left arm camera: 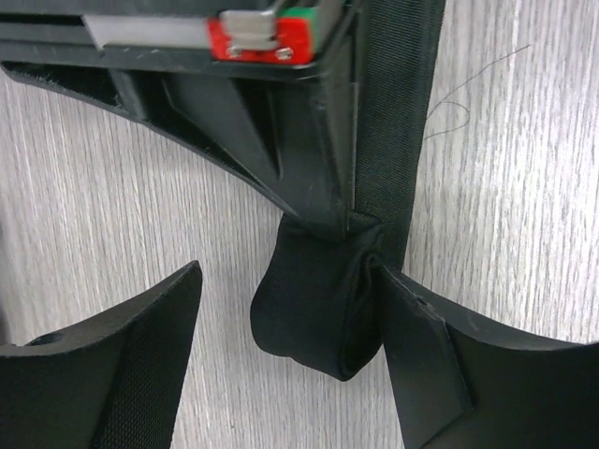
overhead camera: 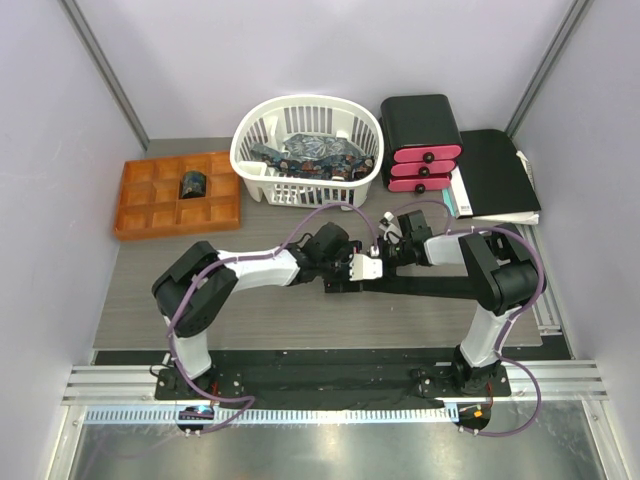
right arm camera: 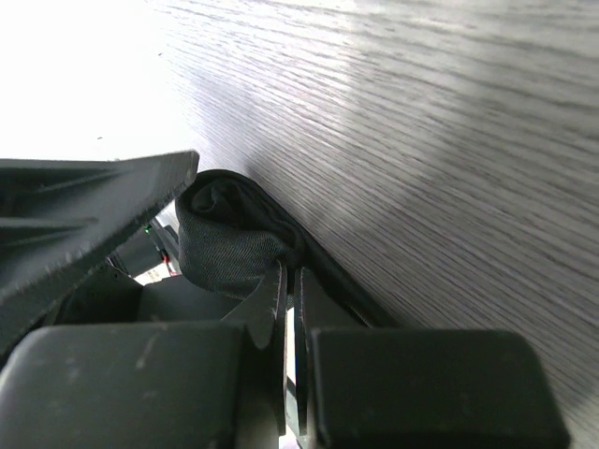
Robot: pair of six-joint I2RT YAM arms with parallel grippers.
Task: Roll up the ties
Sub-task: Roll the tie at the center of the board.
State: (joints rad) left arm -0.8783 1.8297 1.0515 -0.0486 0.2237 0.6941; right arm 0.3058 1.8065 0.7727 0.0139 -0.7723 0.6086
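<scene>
A plain black tie (overhead camera: 430, 287) lies stretched along the table's middle, its left end folded into a small loose roll (left arm camera: 314, 313). My left gripper (left arm camera: 292, 271) stands open around that roll, and its right finger (left arm camera: 421, 346) touches the fabric. My right gripper (right arm camera: 290, 273) is shut on the black tie just behind the roll (right arm camera: 225, 245). In the top view both grippers meet at mid-table, left (overhead camera: 352, 268) and right (overhead camera: 385, 250). Several patterned blue ties (overhead camera: 310, 155) lie in the white basket (overhead camera: 250, 160). One rolled dark tie (overhead camera: 192, 184) sits in the orange tray (overhead camera: 140, 215).
A black box with pink drawers (overhead camera: 421, 140) stands right of the basket. A flat black folder (overhead camera: 497, 170) lies on papers at the back right. Grey walls close in the table on both sides.
</scene>
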